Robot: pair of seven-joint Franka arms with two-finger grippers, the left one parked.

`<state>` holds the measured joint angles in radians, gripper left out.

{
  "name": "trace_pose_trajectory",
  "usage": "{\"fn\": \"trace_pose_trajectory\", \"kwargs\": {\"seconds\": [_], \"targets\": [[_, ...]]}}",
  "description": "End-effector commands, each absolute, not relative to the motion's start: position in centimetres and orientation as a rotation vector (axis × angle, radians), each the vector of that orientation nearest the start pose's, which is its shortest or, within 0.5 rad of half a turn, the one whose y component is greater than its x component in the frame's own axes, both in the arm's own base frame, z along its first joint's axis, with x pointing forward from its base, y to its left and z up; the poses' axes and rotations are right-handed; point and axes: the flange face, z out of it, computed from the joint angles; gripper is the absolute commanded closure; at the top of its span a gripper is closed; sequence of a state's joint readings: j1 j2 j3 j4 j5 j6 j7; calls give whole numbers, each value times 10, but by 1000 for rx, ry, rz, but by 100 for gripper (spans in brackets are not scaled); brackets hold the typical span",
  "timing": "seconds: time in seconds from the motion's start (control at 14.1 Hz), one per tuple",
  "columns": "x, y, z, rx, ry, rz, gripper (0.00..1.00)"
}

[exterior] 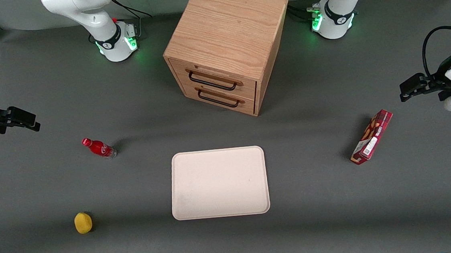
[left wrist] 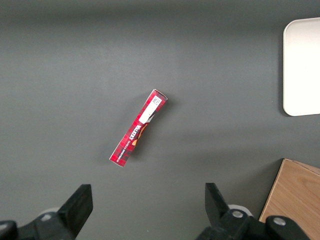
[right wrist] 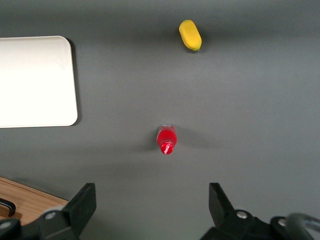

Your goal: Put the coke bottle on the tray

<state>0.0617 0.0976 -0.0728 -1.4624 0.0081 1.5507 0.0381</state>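
step: reach-and-grasp is pending; the coke bottle (exterior: 99,148) is standing on the grey table (exterior: 337,214), nothing is sitting on the tray (exterior: 219,183) yet.

bottle location: it is resting toward the working arm's end of the table, well apart from the tray, farther from the front camera than the yellow round lump (exterior: 83,222). It is standing upright, red cap up, which the right wrist view (right wrist: 167,139) confirms by looking nearly straight down onto the cap.

grasp advice: the gripper should be coming down vertically, centred over the cap, fingers straddling the body below the cap. The bottle is small and narrow, so it is likely tipping if one finger touches first; closing symmetrically matters.

carry advice: lifting clear of the low raised rim before traversing, then setting it down inside the rim on the flat part, not on the edge. Releasing only once the base is seated.

clearances: the wooden two-drawer cabinet (exterior: 225,46) is sitting farther from the front camera than the tray, off the direct path. The red snack box (exterior: 371,136) is lying toward the parked arm's end, irrelevant.

gripper state: the gripper (right wrist: 152,205) is spread wide, holding nothing, its two fingers (right wrist: 84,200) framing bare table.

arm pose: the right arm is hanging high above the table at its own end, wrist pointing down, gripper near but not over the bottle; in the front view it (exterior: 27,118) is showing at the table's edge, well above the surface.
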Motion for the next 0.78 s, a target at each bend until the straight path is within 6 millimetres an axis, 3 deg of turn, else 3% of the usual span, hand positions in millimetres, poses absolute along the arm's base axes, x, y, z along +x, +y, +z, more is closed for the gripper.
{"fn": "trace_pose_trajectory", "kwargs": {"seconds": [0.0,0.5,0.71], "targets": [[586,-2,617,-3114,102,5,0],[591,-5,606,-3107,109,33,0],[590,-3,581,-3109,104,24,0]]}}
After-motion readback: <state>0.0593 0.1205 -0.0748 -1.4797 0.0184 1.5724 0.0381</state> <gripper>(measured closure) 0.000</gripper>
